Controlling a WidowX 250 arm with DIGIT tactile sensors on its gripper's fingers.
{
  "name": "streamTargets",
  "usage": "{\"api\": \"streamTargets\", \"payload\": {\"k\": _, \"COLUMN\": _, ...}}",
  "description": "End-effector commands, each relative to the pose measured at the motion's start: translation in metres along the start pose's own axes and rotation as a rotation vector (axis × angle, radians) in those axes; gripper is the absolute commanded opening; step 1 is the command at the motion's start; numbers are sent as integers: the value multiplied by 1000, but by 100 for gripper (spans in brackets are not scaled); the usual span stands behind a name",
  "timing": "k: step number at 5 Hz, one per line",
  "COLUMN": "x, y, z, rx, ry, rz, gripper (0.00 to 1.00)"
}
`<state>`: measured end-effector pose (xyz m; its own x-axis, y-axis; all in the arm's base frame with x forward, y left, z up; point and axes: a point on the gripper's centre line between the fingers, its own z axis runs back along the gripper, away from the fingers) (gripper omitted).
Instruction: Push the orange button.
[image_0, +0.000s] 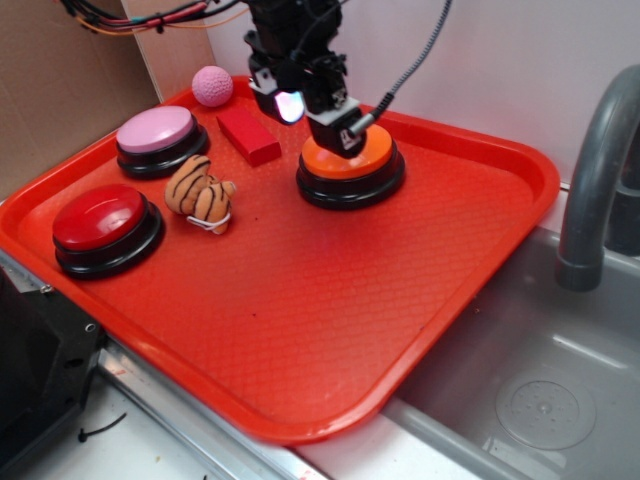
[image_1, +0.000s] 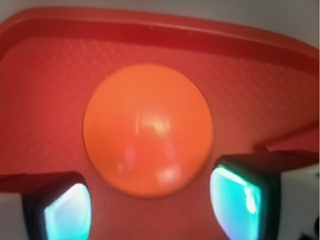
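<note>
On the red tray (image_0: 330, 330), taking the orange button (image_0: 352, 160) as the landmark and reading from the left: the red-topped button (image_0: 103, 222) sits far to its left near the tray's front-left rim, and the pink-topped button (image_0: 158, 135) stands behind that one. A small striped tiger toy (image_0: 201, 193) lies between those two and the orange button. Behind the tiger a pink ball (image_0: 212, 86) rests against the back rim, with a red block (image_0: 248, 135) just left of the orange button. The orange button itself stands near the back rim, on its black base. The gripper (image_0: 338, 128) is over it, its lower end still above the domed top. In the wrist view the two fingers (image_1: 240, 197) stand apart, with nothing between them, at the near edge of the dome. To the right of the tray lie a grey sink (image_0: 540, 390) and a faucet (image_0: 595, 170).
</note>
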<state>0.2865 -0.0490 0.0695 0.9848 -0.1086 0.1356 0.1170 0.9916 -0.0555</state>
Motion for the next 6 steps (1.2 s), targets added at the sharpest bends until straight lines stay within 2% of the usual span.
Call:
{"api": "streamTargets", "payload": {"k": 1, "x": 27, "y": -8, "z": -14, "rx": 48, "ry": 10, "rz": -39, "gripper": 100}}
{"api": "streamTargets", "payload": {"k": 3, "x": 22, "y": -11, "z": -7, "rx": 70, "ry": 53, "rz": -54, "gripper": 100}}
{"api": "streamTargets", "payload": {"k": 6, "x": 14, "y": -16, "z": 34, "rx": 89, "ry": -3, "rz": -42, "gripper": 100}}
